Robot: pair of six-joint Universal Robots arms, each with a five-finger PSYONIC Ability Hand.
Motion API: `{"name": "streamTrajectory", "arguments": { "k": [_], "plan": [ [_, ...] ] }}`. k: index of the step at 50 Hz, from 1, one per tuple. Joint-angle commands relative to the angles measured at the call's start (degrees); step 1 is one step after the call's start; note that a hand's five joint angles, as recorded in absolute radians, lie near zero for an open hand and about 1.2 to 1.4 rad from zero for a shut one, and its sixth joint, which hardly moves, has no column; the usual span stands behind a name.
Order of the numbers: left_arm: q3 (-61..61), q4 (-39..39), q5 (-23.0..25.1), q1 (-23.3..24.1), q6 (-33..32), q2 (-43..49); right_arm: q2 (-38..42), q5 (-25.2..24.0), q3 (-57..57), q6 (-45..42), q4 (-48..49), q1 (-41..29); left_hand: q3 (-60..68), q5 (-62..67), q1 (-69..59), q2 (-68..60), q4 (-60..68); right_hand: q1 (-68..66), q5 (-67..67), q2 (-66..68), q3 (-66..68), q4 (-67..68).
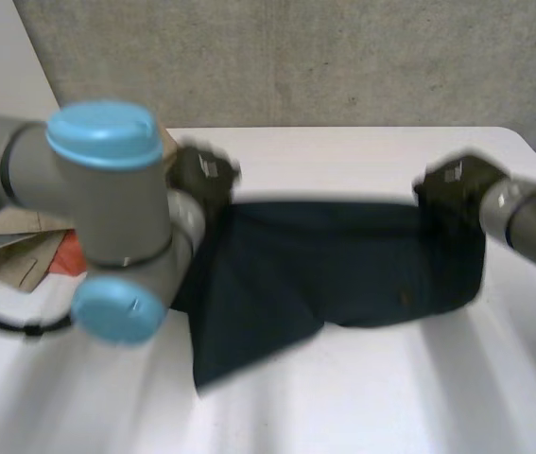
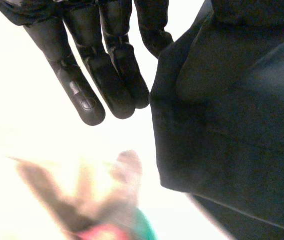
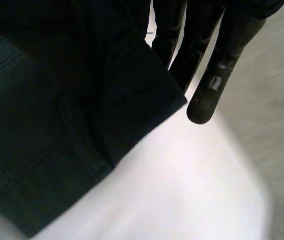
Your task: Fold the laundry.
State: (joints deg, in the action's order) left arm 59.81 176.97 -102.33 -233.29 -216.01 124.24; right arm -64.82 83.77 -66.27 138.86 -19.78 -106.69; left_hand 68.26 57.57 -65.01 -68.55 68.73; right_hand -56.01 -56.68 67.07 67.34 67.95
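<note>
Two far corners pinched: a dark cloth (image 1: pixel 324 265) hangs with its loose hem above the white bench (image 1: pixel 390 397) at lower centre, long axis left to right, held between left hand (image 1: pixel 201 175), upper left, and right hand (image 1: pixel 452 184), upper right.

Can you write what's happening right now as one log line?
cloth: dark, held up off table | left hand: grips far corner | right hand: grips other far corner | far edge: taut between hands
</note>
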Motion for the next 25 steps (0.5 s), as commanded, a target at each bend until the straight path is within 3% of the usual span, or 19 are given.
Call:
{"name": "streamTrajectory", "arguments": {
  "k": [1,2,5,8,12,25],
  "plan": [
    [-12.34,29.68,-1.65,-3.40,-8.80,0.48,0.57,1.92,11.86,2.11,22.99,-1.50,11.74,12.43,-14.99,-11.45,11.27,-23.99,-13.32,12.93,12.66,12.05],
    [-12.52,32.88,-1.21,-3.84,-9.33,0.13,-0.30,1.84,11.69,2.20,30.25,-1.67,11.74,12.43,-14.99,-11.45,11.27,-23.99,-13.32,12.93,12.66,12.05],
    [-12.53,39.75,0.36,-4.98,-9.43,-1.97,-1.53,2.71,11.33,2.20,39.44,-1.94,11.74,12.43,-14.99,-11.45,11.27,-23.99,-13.32,12.93,12.66,12.05],
    [-12.17,40.21,1.60,-5.16,-9.08,-3.21,-1.98,2.80,10.46,2.11,45.70,-2.20,11.74,12.43,-14.99,-11.45,11.27,-23.99,-13.32,12.93,12.66,12.05],
    [-10.07,38.63,2.04,-4.81,-6.53,-3.74,-1.45,2.71,9.84,2.11,45.79,-2.55,11.74,12.43,-14.99,-11.45,11.27,-23.99,-13.32,12.93,12.66,12.05],
    [16.03,34.67,2.04,-3.23,-3.19,-6.03,4.08,2.80,-3.16,2.03,38.15,-2.82,11.74,12.43,-14.99,-11.45,11.27,-23.99,-13.32,12.93,12.66,12.05]
  ]
}}
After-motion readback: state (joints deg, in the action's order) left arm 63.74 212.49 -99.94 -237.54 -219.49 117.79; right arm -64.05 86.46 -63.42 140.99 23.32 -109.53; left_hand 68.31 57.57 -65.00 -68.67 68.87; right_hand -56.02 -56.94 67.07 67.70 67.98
